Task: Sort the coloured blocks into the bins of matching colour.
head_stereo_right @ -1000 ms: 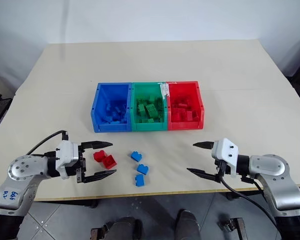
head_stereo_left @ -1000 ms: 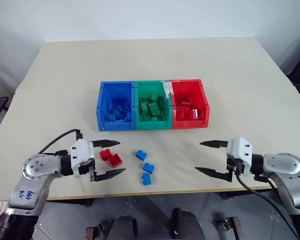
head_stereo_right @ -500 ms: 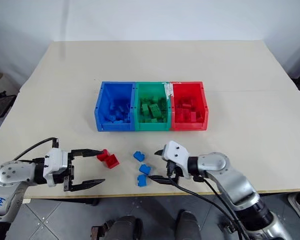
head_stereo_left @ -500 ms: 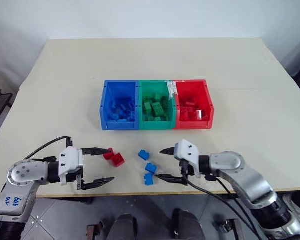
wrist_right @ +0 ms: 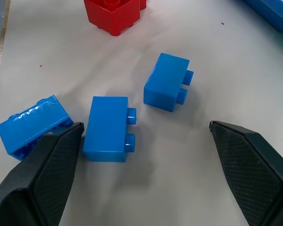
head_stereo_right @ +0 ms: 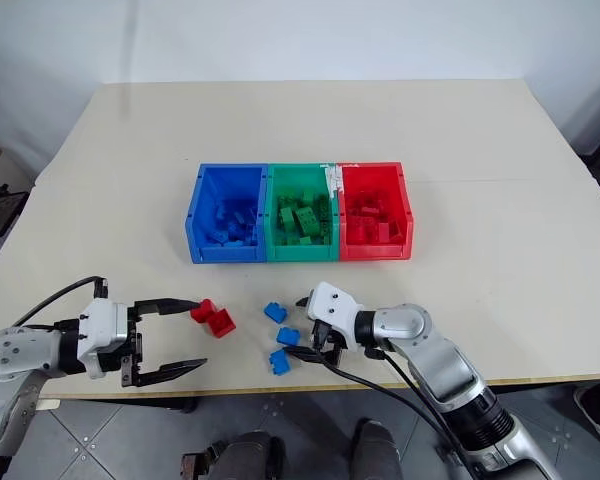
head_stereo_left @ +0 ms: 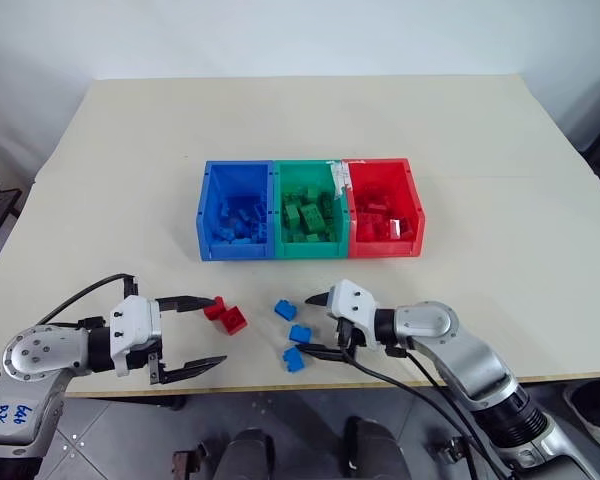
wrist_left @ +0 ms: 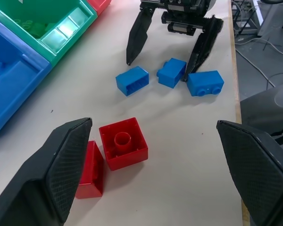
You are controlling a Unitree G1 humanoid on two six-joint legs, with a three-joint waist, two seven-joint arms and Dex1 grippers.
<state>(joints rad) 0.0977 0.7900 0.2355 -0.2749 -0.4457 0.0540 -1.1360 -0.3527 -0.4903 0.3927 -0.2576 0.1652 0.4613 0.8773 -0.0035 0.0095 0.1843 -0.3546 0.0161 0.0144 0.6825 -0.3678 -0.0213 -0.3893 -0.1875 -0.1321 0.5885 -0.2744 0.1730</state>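
Three blue blocks lie near the table's front edge: a far one point(head_stereo_left: 285, 310), a middle one point(head_stereo_left: 300, 333) and a near one point(head_stereo_left: 294, 359). My right gripper point(head_stereo_left: 308, 325) is open, one finger on each side of the middle block point(wrist_right: 106, 128); the near block point(wrist_right: 30, 129) lies outside one finger. Two red blocks point(head_stereo_left: 216, 308) point(head_stereo_left: 232, 321) sit left of them. My left gripper point(head_stereo_left: 215, 332) is open, its far fingertip close to the red blocks point(wrist_left: 123, 142). Behind stand the joined bins, blue point(head_stereo_left: 236, 250), green point(head_stereo_left: 311, 250) and red point(head_stereo_left: 385, 248), each holding blocks of its own colour.
The beige table point(head_stereo_left: 480, 150) stretches wide behind and beside the bins. Its front edge runs just below the loose blocks and both grippers. Black cables trail from both wrists over that edge.
My right gripper has swung in from the right to the blue blocks and its fingers have stayed wide open. The left gripper has drawn back slightly from the red blocks.
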